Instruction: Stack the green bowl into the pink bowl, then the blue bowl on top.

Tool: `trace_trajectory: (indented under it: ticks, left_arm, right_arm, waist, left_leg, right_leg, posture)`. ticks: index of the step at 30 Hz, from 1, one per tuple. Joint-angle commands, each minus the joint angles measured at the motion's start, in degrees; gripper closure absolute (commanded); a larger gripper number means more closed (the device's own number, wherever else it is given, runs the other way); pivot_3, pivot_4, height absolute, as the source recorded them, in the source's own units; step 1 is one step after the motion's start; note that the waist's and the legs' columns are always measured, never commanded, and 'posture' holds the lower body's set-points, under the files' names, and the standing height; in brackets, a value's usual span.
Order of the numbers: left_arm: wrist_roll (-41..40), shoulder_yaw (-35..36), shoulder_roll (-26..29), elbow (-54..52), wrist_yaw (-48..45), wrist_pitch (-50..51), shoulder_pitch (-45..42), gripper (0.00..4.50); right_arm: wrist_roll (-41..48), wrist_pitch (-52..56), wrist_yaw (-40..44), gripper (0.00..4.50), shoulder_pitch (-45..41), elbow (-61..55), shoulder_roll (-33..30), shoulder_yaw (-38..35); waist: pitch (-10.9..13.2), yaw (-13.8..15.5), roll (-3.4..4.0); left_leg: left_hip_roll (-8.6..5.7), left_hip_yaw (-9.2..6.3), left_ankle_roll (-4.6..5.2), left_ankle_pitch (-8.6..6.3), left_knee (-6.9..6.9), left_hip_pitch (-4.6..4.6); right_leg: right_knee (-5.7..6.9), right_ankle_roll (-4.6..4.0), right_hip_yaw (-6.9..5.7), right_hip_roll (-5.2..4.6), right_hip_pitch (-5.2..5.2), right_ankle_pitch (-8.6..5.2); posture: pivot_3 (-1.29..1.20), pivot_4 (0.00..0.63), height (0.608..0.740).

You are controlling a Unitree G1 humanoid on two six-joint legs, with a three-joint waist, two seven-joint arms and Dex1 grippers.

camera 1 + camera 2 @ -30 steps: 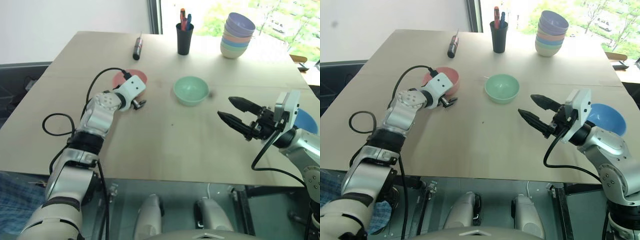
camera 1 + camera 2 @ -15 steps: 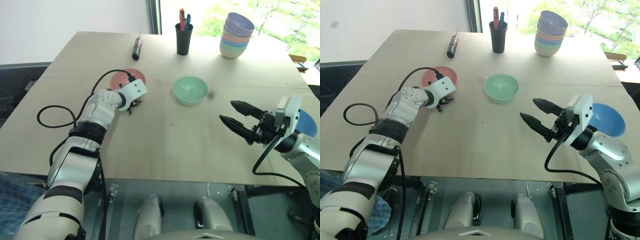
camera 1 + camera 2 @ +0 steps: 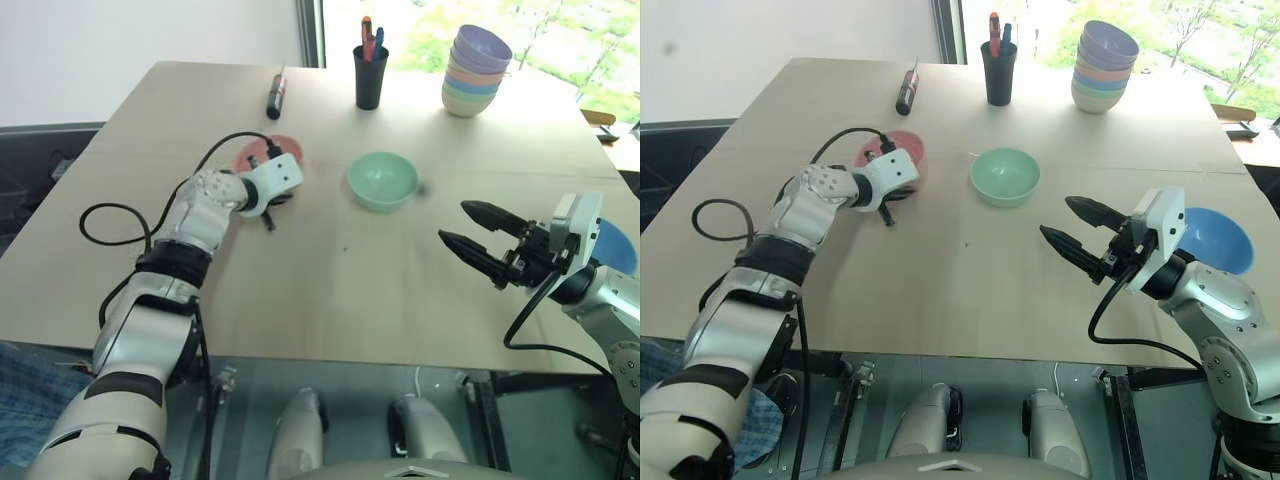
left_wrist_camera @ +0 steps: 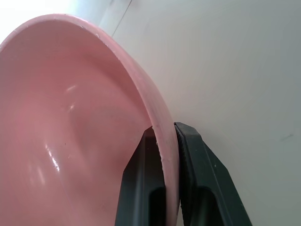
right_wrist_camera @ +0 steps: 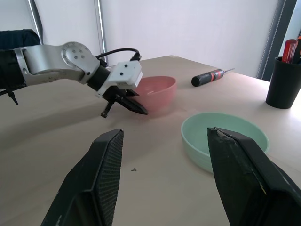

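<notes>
My left gripper (image 4: 164, 183) has just clamped onto the pink bowl's (image 3: 262, 153) rim at the table's left (right gripper (image 3: 478, 237) waits open), so the green bowl (image 3: 382, 180) beside it comes next.

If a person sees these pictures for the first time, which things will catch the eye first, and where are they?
First comes the left end effector, shut on the rim of the small round salmon-pink plastic bowl at the table's left. The small round mint-green plastic bowl sits empty at the centre, and the right end effector hangs open above the table to its right. A stack of pastel plastic bowls stands at the far right corner by the window.
</notes>
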Motion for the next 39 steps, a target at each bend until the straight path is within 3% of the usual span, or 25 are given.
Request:
trace_trajectory:
  ticks: [1, 4, 12, 18, 20, 22, 25, 26, 29, 34, 39]
  left_arm:
    - [-5.22, 1.62, 1.20, -11.99, -7.04, -4.13, 1.60, 4.46]
    - [-7.83, 1.00, 2.12, -17.72, -11.85, -12.01, 3.98, 4.46]
    - [-14.51, -1.73, 6.47, -27.71, -26.87, -17.90, 11.53, 4.46]
    - [-16.56, -1.82, 7.28, -28.93, -30.97, -18.24, 13.01, 4.46]
    - [-16.37, -1.80, 7.14, -28.67, -30.98, -19.01, 13.46, 3.61]
    - [-15.88, -1.73, 6.84, -28.04, -30.45, -19.89, 13.64, 3.08]
    - [-14.86, -1.42, 6.25, -26.49, -28.99, -21.08, 13.56, 1.61]
    - [-14.60, -1.36, 6.21, -25.99, -28.63, -21.36, 13.58, 1.44]
    - [-13.92, -0.82, 6.24, -24.06, -27.22, -22.49, 13.58, 0.12]
    - [-20.91, 4.28, 3.93, -23.12, -23.58, -15.54, 13.83, 0.03]
    - [-34.91, 13.79, 1.22, -26.92, -17.53, 1.37, 15.30, 0.03]
  right_arm:
    - [-0.28, -1.50, 0.41, 1.52, -0.51, -0.46, 0.11, -0.41]
    - [-0.45, -1.76, 0.61, 1.52, -0.20, -0.24, 0.17, -0.36]
    - [-0.92, -1.96, 0.44, 1.52, 0.48, -0.25, 0.41, -0.38]
    - [-1.15, -2.05, 0.44, 1.52, 0.43, -0.14, 0.52, -0.37]
    - [-1.25, -2.04, 0.45, 1.52, 0.40, -0.07, 0.54, -0.33]
    - [-1.35, -2.01, 0.44, 1.52, 0.36, -0.07, 0.57, -0.24]
    - [-1.42, -1.93, 0.40, 1.52, 0.26, -0.09, 0.68, -0.04]
    - [-1.47, -1.92, 0.42, 1.52, 0.26, -0.10, 0.68, 0.02]
    - [-1.67, -1.95, 0.58, 1.52, 0.26, -0.04, 0.62, 0.15]
    - [-2.21, -1.89, 0.66, 1.52, -0.03, 0.21, 0.45, 0.42]
    - [-3.07, -2.10, 1.51, 1.52, -1.31, 1.55, -0.09, 1.06]
  waist:
    - [0.00, -0.03, 0.01]
    - [-0.01, -0.03, 0.01]
    - [-0.02, -0.14, 0.03]
    - [-0.02, 0.05, 0.03]
    - [-0.02, -0.03, 0.03]
    - [-0.02, -0.05, 0.04]
    - [-0.02, -0.04, 0.04]
    - [-0.02, -0.04, 0.04]
    - [-0.02, -0.05, 0.03]
    - [-0.02, -0.06, 0.03]
    - [-0.02, -0.14, 0.04]
  left_leg:
    - [0.00, 0.01, 0.00, 0.00, 0.00, 0.01]
    - [0.01, 0.01, 0.00, 0.00, 0.01, 0.05]
    - [0.02, 0.04, 0.01, 0.00, 0.05, 0.10]
    - [0.02, 0.01, 0.02, -0.01, 0.12, 0.07]
    - [0.02, 0.02, 0.02, -0.01, 0.14, 0.07]
    - [0.03, 0.01, 0.03, -0.01, 0.14, 0.08]
    - [0.04, 0.00, 0.02, -0.01, 0.14, 0.08]
    - [0.04, 0.00, 0.02, -0.01, 0.14, 0.08]
    - [0.03, 0.01, 0.02, -0.01, 0.15, 0.08]
    - [0.04, 0.00, 0.02, -0.01, 0.15, 0.07]
    - [0.05, -0.01, 0.02, -0.01, 0.17, 0.07]
  right_leg:
    - [0.00, 0.00, 0.01, 0.00, 0.00, 0.00]
    - [0.04, 0.00, 0.03, 0.01, 0.01, 0.00]
    - [0.10, 0.00, 0.08, 0.02, 0.02, 0.00]
    - [0.11, 0.00, 0.04, 0.02, 0.03, 0.00]
    - [0.11, 0.00, 0.05, 0.02, 0.04, 0.00]
    - [0.11, 0.00, 0.05, 0.02, 0.04, 0.00]
    - [0.12, 0.00, 0.05, 0.04, 0.03, 0.00]
    - [0.12, 0.00, 0.05, 0.04, 0.04, 0.00]
    - [0.12, 0.00, 0.05, 0.04, 0.04, 0.00]
    - [0.12, 0.00, 0.05, 0.03, 0.03, 0.00]
    - [0.16, 0.00, 0.04, 0.03, 0.03, -0.01]
  posture:
    - [0.00, 0.150, 0.740]
    - [0.00, 0.150, 0.740]
    - [0.00, 0.150, 0.740]
    - [0.00, 0.150, 0.740]
    - [0.00, 0.150, 0.740]
    - [0.00, 0.150, 0.740]
    - [0.00, 0.150, 0.740]
    - [0.00, 0.150, 0.740]
    - [0.00, 0.150, 0.740]
    - [0.00, 0.150, 0.740]
    - [0.00, 0.150, 0.740]
